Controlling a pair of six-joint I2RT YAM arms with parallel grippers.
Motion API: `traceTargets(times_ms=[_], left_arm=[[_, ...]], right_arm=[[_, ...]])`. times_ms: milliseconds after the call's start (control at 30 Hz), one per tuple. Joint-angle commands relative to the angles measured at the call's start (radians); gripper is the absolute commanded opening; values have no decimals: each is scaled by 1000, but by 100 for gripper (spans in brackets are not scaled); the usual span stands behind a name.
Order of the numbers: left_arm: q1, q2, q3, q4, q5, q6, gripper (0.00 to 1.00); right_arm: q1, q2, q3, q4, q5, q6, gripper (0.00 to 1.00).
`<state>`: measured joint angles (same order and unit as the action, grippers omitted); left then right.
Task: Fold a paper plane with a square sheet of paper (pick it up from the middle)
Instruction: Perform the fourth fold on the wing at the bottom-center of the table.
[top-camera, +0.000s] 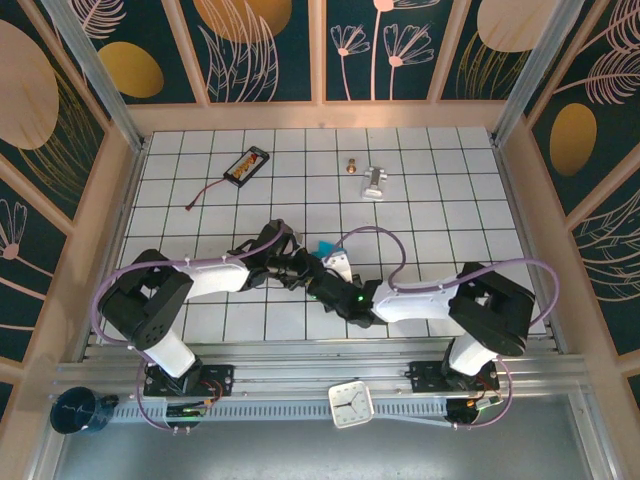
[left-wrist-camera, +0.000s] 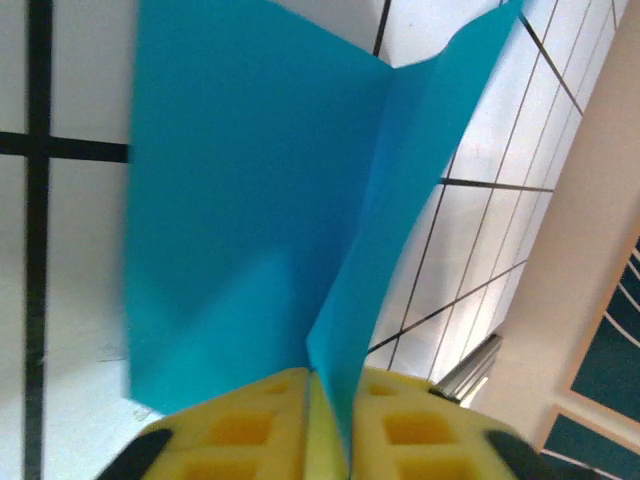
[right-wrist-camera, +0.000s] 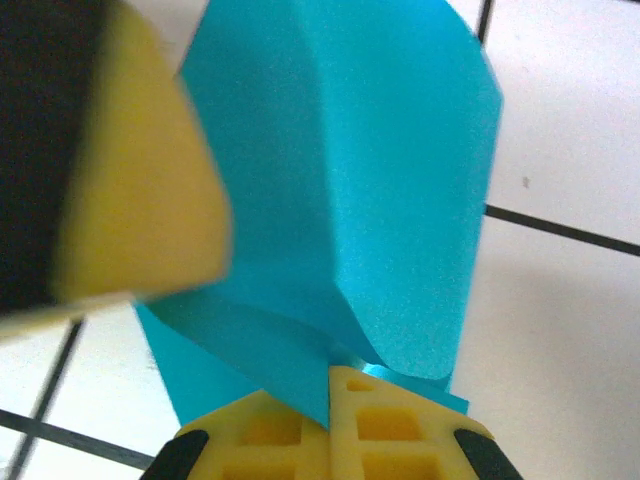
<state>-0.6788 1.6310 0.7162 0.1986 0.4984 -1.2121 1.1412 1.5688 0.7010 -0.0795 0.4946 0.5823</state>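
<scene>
Smooth teal square sheet of paper, creased into curling flaps, lies near-right of the black battery pack. The left gripper is slightly open around its folds and the right gripper pinches them between moulded yellow pads, jaws almost together.

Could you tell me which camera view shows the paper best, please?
Left wrist: the paper spreads wide, its centre crease plain. The right wrist shows a curled part close up; the top view gives a small teal sliver.

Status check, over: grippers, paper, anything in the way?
Left gripper slightly open around paper. Right gripper shut on paper, close beside it. Paper creased, pinched by the right gripper only. Battery pack and metal piece far back, out of the way.
</scene>
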Motion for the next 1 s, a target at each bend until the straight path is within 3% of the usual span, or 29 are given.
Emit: traceTargets(times_ms=[0,167,333,533,733,833,967], left_arm=[[9,-52,35,-133,-40,-14,27],[9,-109,28,-140,-79,-11,37],[8,-141,0,-116,-86,-21,39],[7,-150,-47,-51,-73,-40,35],[3,-143,-45,-13,-40,-31,29],[4,-152,-49,-7,-41,-11,24],[1,-120,-55,45,5,-18,11]], right_arm=[[-38,-55,-69,93,-93,-10,0],[-93,-112,-161,244,-247,-7,0],[-130,-161,-227,339,-328,-3,0],[-185,-182,-290,454,-435,20,0],[-192,-153,-303,481,-450,43,0],[-192,-151,-321,504,-453,69,0],[-192,-145,-337,532,-459,104,0]])
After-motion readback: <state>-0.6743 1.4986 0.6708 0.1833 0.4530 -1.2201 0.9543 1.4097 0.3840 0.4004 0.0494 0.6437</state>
